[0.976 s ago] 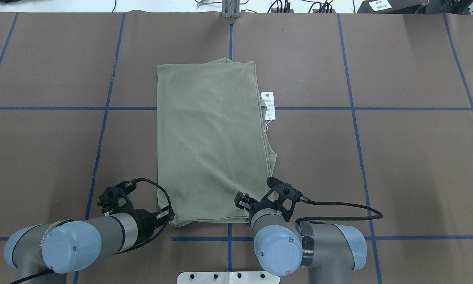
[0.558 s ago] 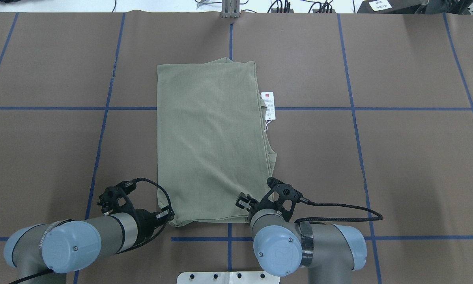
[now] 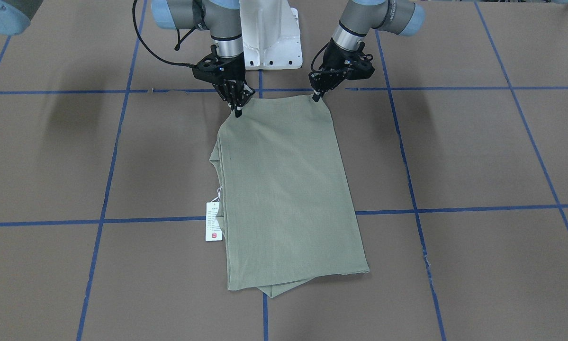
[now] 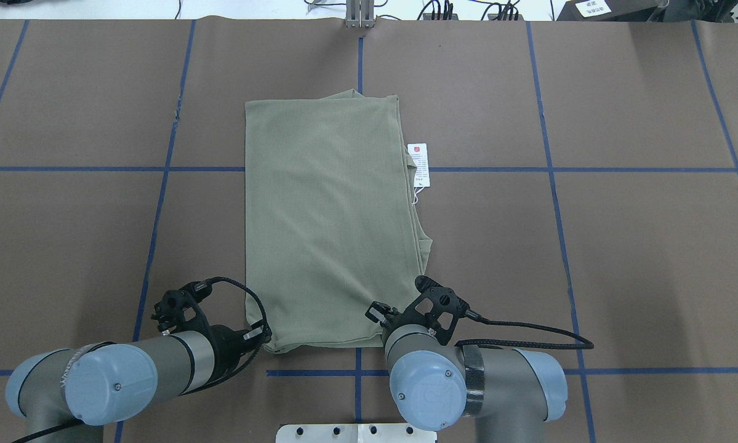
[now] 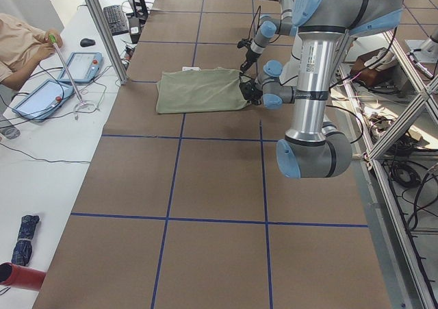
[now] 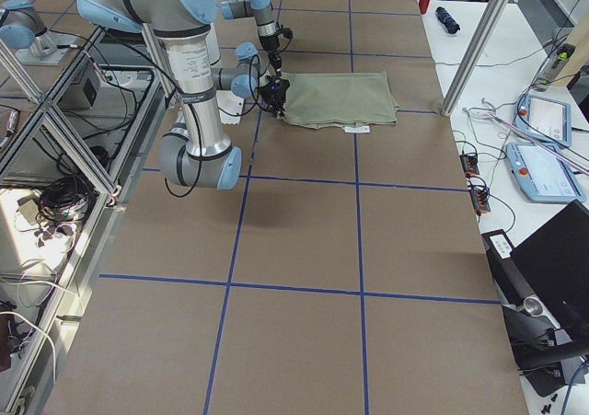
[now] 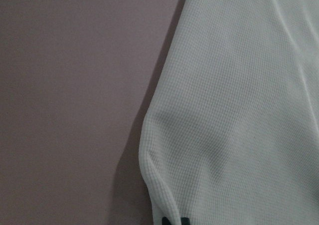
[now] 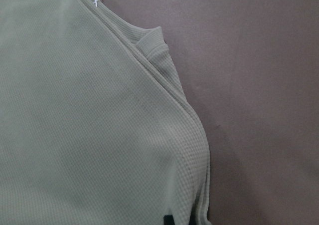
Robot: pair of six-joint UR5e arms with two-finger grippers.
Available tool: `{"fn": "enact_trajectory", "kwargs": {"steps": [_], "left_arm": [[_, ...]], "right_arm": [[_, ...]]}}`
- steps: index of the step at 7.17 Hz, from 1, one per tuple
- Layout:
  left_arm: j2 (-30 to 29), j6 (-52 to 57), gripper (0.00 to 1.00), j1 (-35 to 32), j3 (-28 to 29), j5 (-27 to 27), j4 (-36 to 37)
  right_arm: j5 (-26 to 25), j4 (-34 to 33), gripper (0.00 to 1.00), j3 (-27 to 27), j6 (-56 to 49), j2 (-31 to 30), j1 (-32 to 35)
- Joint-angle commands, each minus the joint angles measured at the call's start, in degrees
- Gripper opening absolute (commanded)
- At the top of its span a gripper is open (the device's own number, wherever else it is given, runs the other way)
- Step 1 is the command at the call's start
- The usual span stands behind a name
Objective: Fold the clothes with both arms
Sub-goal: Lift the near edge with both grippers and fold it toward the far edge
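Note:
The sage-green shirt lies folded into a long rectangle in the middle of the brown table, its white hang tag sticking out on the right side. My left gripper is shut on the shirt's near-left corner, and my right gripper is shut on the near-right corner. The front-facing view has the left gripper and the right gripper pinching those two corners, the cloth drawn up slightly toward them. Fabric covers the right side of the left wrist view down to the fingertips. In the right wrist view the layered edge runs to the bottom.
The white pedestal base stands behind the shirt's near edge. Blue tape lines cross the brown table cover. A person sits at a side desk with tablets past the far end. Cables trail from my right wrist.
My right arm's wrist has shifted slightly leftward and toward the robot, gripper still on the corner. The left arm and the shirt have not visibly moved.

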Motion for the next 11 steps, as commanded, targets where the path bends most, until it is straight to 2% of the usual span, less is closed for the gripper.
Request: {"fn": "enact_trajectory", "kwargs": {"steps": [1,2,3,5,6,7,8,9,11], "left_arm": [[-0.36,1.14,0.0,-0.53,-1.99,-0.42,0.43],[-0.19,4.29,0.0,-1.05,-5.4,-0.95,1.48],[-0.1,5.27,0.0,-1.67,-10.48,-3.91,5.76],[-0.45,5.37,0.0,-1.67,-24.18,-8.84,19.19],[-0.54,5.37,0.0,-1.59,-28.77,-9.82,22.99],[-1.15,5.37,0.0,-1.41,-28.03,-9.74,23.81],[-2.98,7.03,0.0,-1.85,-24.11,-9.22,23.82],[-6.65,10.26,0.0,-5.16,-19.28,-9.21,23.73],[-11.24,18.25,0.0,-13.49,-10.83,-9.91,23.82]], "right_arm": [[-0.16,-0.43,0.0,1.5,-0.01,-0.05,0.76],[0.02,-0.96,0.0,5.08,-0.19,-0.75,1.03],[0.02,-5.75,0.0,10.34,-0.1,-0.76,1.12],[0.11,-22.16,0.0,25.6,0.34,-0.49,-2.81],[0.28,-28.5,0.0,30.56,1.03,0.2,-4.23],[0.2,-29.08,0.0,30.34,0.95,0.91,-4.24],[0.11,-28.65,0.0,27.91,0.0,1.0,-4.15],[0.37,-26.39,0.0,24.75,-2.97,1.52,-0.76],[0.98,-14.13,0.0,13.44,-8.17,2.06,7.32]]}}
